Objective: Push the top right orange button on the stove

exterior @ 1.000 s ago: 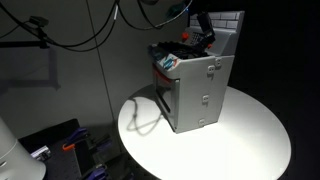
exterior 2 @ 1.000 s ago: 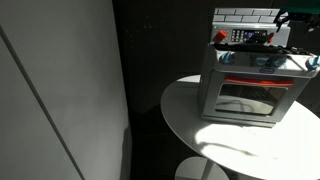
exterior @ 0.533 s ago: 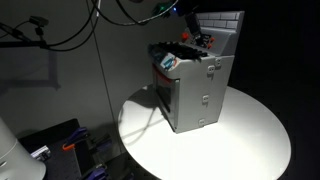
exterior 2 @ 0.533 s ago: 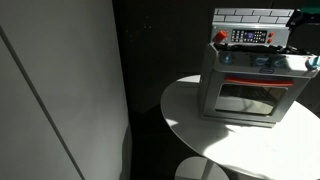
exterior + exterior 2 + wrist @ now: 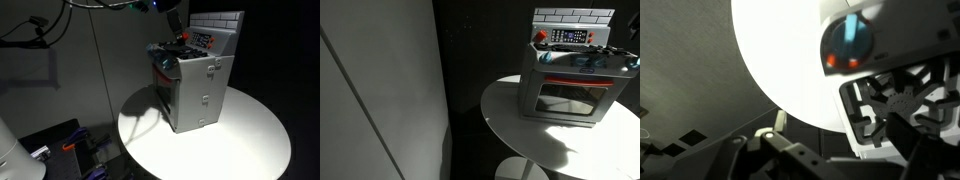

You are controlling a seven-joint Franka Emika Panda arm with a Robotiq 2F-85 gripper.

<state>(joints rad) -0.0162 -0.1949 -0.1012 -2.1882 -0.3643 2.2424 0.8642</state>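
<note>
Stove (image 5: 196, 88) sits on the round white bench (image 5: 255, 135), roughly mid-bench and a bit toward the rear edge, oven door facing the camera in an exterior view (image 5: 570, 95). The brick-pattern back panel (image 5: 574, 14) stands up behind the black top. The pincer (image 5: 176, 27) hangs above the stove's top, off toward the corner away from the back panel, w/ a clear gap to the surface and touching nothing. It's small and dark in that view and I can't see the fingertips, so I can't tell whether it's open or closed. Only a dark sliver of it is in the frontal exterior view, at the top-right edge. The control strip (image 5: 570, 36) runs along the foot of the back panel, w/ one orange-red button (image 5: 541, 36) plain at its left end as seen from the front. The right end is too small for me to pick out the target. The wrist view looks down past the stove's black grates (image 5: 905, 100) and a round knob (image 5: 848, 45) w/ blue and orange on it, bench white beyond. Progress, my read: nearly done, since the pincer has been at the strip's right end and is now drawing away, though nothing shows a button pressed in. Left to do: just move clear.
</note>
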